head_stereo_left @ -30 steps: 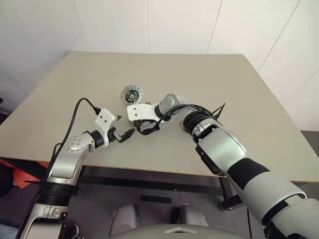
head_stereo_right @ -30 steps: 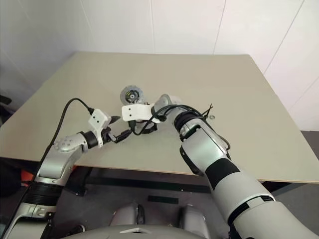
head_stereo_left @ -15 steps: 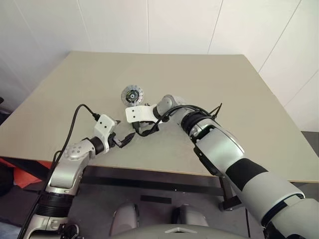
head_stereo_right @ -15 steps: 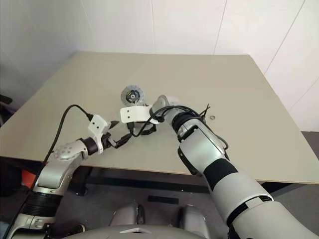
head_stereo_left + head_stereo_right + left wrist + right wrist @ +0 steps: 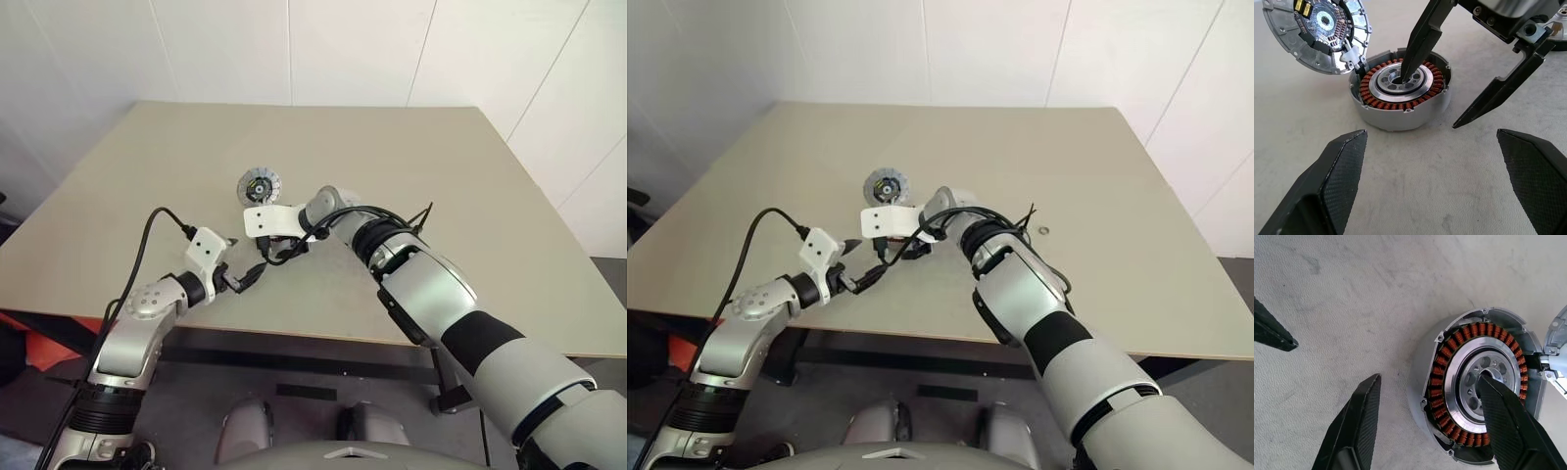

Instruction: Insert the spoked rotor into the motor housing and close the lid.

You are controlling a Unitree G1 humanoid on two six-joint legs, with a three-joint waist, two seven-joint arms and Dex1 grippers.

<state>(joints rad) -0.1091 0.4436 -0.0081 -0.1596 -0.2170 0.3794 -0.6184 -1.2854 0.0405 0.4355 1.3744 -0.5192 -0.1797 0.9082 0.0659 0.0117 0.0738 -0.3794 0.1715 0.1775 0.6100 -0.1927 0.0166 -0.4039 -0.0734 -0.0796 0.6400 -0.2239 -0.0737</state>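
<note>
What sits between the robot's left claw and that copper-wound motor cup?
Nothing: the left wrist view shows bare table between the left gripper and the motor housing.

Grey motor housing (image 5: 1400,95), copper-orange windings, silver centre.

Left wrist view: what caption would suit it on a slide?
Right end effector straddles the open motor housing, one finger in its silver centre; the hinged lid stands open beside it.

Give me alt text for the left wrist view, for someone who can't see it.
The motor housing, copper windings around a silver centre, sits on the table with its hinged lid open. The right gripper straddles its wall, one finger in the hub, one outside. The left gripper's open fingers frame the foreground.
</note>
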